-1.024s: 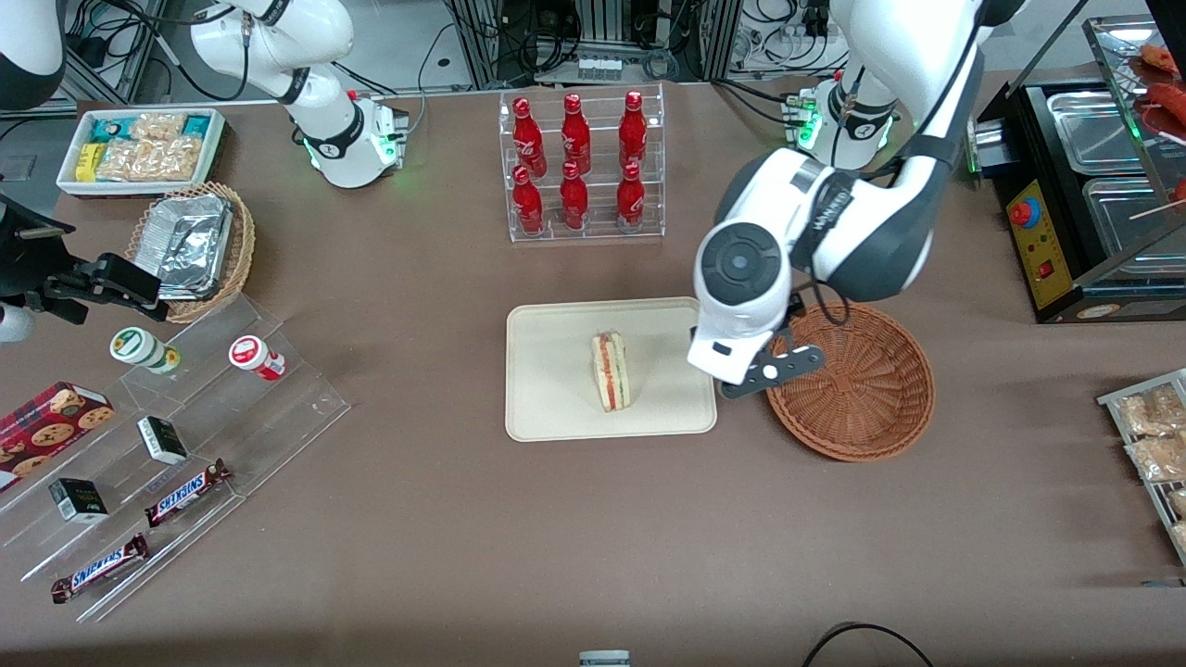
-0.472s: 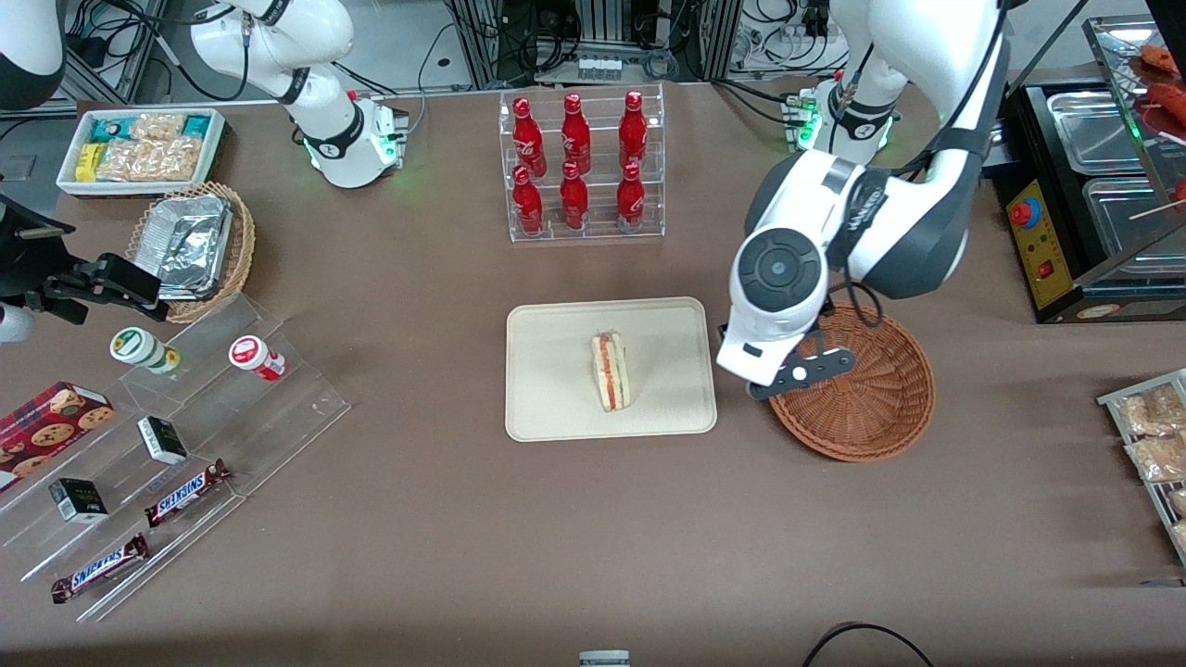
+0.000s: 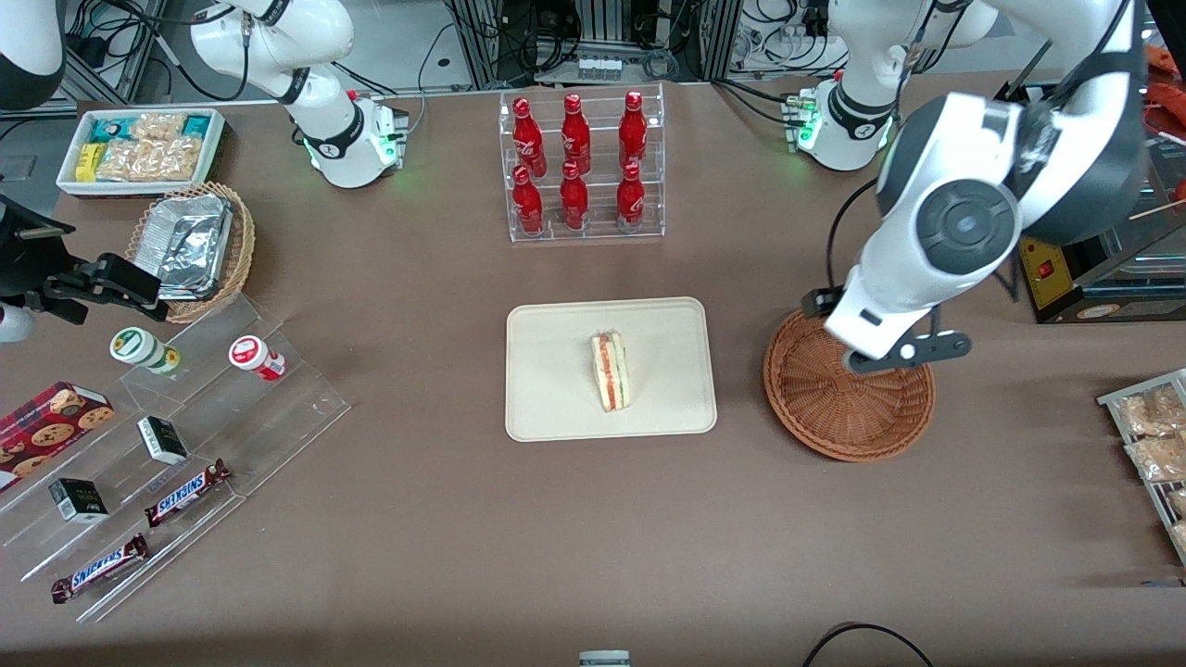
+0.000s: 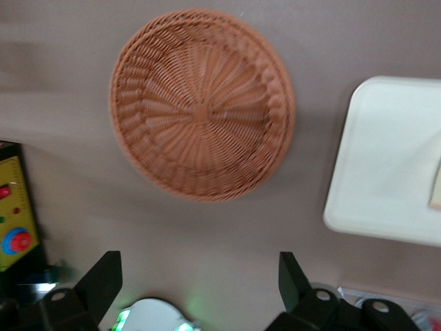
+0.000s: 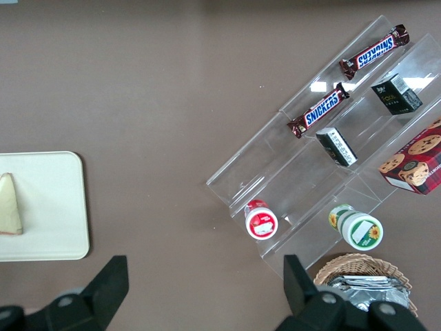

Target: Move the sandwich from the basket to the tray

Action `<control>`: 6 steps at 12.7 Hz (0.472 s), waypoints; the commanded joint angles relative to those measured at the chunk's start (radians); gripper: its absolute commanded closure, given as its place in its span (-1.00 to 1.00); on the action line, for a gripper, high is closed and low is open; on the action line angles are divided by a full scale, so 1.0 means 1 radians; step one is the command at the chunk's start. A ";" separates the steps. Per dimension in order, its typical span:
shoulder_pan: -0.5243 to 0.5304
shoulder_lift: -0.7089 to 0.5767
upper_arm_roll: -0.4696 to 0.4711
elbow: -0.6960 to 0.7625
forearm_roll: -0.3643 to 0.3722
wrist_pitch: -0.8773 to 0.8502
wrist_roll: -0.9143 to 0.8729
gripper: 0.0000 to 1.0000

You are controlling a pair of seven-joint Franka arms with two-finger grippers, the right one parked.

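From the front camera I see my gripper (image 3: 891, 357) hanging over the basket (image 3: 848, 408), above the part of its rim farthest from the camera; the fingers show below the wrist housing here, and they stand open, spread apart. The basket has nothing in it. The sandwich (image 3: 610, 371) lies on the tray (image 3: 556, 408), well apart from my gripper toward the parked arm's end, with bare table between tray and basket. The rack of red bottles (image 3: 579, 167) stands farther from the camera than the tray, and the black appliance (image 3: 1066, 269) with its red button sits just beside my arm at the working end, partly covered by the arm. On the left wrist camera my two dark fingers (image 4: 103, 279) are spread wide with nothing between them, and the basket (image 4: 200, 103) shows whole below them; the tray (image 4: 386, 158) is cut off at the frame edge and only a sliver of the sandwich (image 4: 436, 186) is visible. The right wrist camera shows the tray (image 5: 48, 207) with the sandwich (image 5: 9, 205) cut off, plus the clear stepped shelf (image 5: 331, 138) holding snack bars.
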 commanded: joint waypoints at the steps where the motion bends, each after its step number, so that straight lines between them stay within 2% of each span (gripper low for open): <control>1: 0.091 -0.083 -0.036 -0.047 -0.034 -0.059 0.144 -1.00; 6: 0.229 -0.171 -0.032 -0.041 -0.046 -0.176 0.428 -1.00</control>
